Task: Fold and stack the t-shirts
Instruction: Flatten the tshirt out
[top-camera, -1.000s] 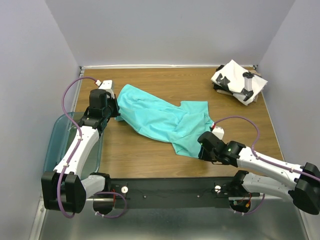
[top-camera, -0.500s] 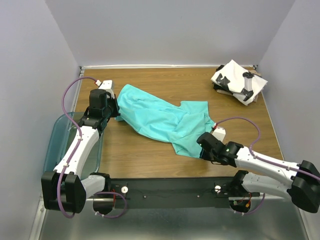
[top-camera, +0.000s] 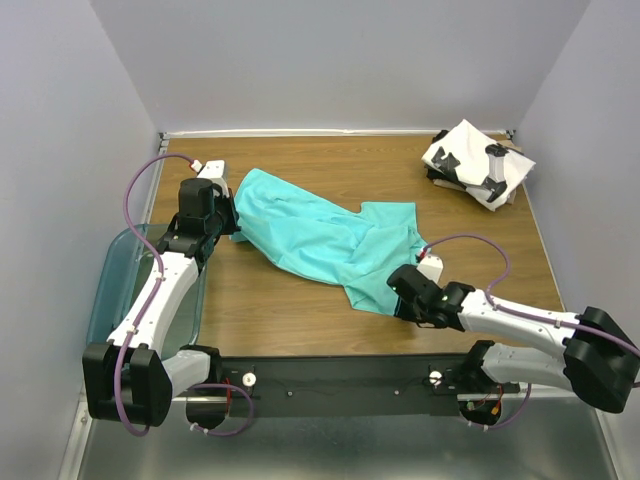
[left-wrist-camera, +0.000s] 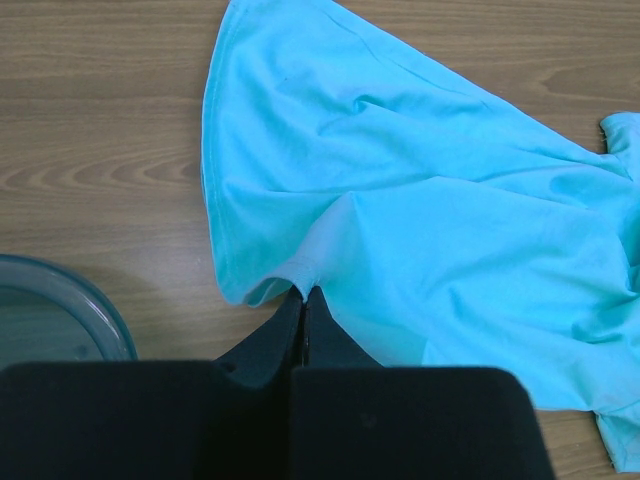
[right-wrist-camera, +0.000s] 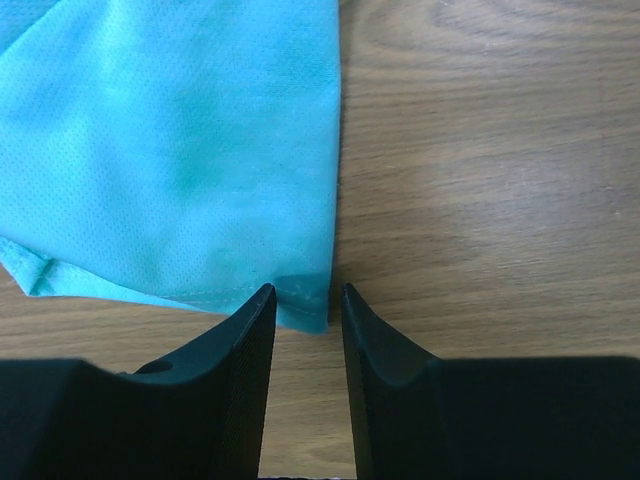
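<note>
Left hand (left-wrist-camera: 303, 298) pinched shut on teal t-shirt (left-wrist-camera: 420, 200), right hand (right-wrist-camera: 307, 292) low, fingers parted

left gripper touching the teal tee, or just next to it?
Touching. The left wrist view shows the left gripper shut, with a fold of the teal tee pinched between its fingertips and puckering up at that spot.

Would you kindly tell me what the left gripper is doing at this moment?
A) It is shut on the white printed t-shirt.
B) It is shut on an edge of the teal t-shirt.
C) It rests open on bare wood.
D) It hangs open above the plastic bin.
B: the left wrist view shows the left gripper with fingers pressed together on a pinched edge of the teal t-shirt.
</note>
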